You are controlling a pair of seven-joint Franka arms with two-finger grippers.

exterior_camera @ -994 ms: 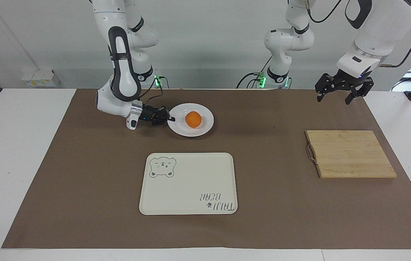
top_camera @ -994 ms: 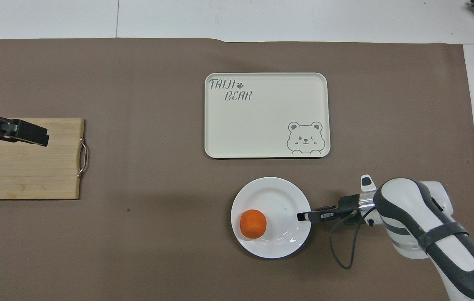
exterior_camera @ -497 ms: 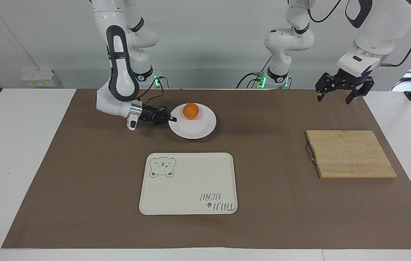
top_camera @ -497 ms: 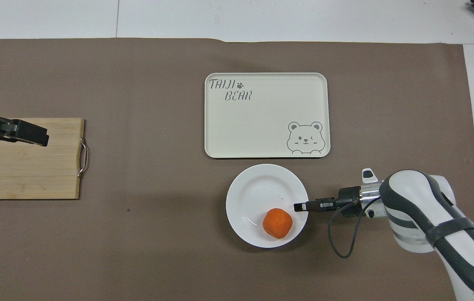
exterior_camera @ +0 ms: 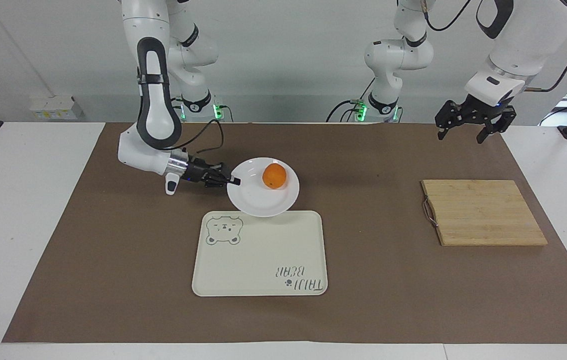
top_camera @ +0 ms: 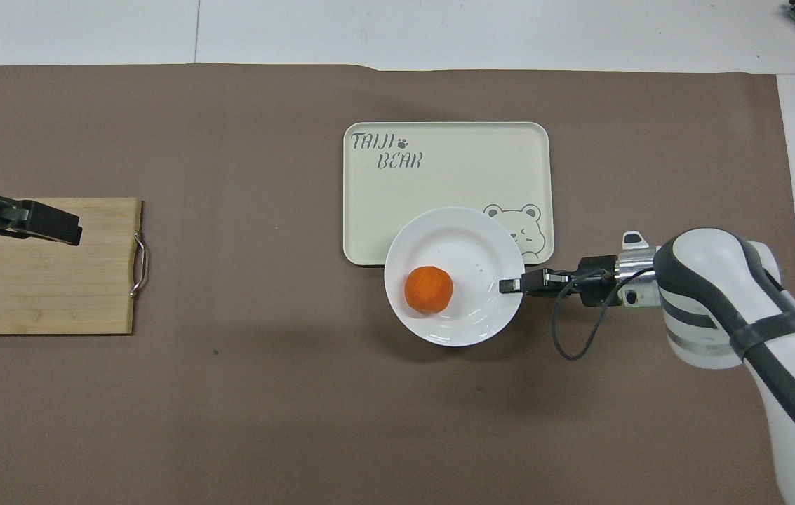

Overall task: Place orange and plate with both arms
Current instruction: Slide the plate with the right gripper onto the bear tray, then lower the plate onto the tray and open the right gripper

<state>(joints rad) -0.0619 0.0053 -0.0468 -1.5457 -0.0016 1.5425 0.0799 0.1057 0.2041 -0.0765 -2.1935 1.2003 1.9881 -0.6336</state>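
Because the plate (exterior_camera: 263, 195) hangs raised over the bear tray's (exterior_camera: 260, 260) robot-side edge, gripped only at its rim, it could tilt and let the orange (exterior_camera: 274, 176) roll off. The orange sits loose in the plate around two o'clock in the facing view. The right gripper (exterior_camera: 233, 181) is clamped on the rim at nine o'clock, well clear of the orange. The left gripper (exterior_camera: 466, 129) waits over the table near the cutting board (exterior_camera: 483, 212), fingers apart.

Orange (exterior_camera: 274, 176) on plate (exterior_camera: 258, 202)
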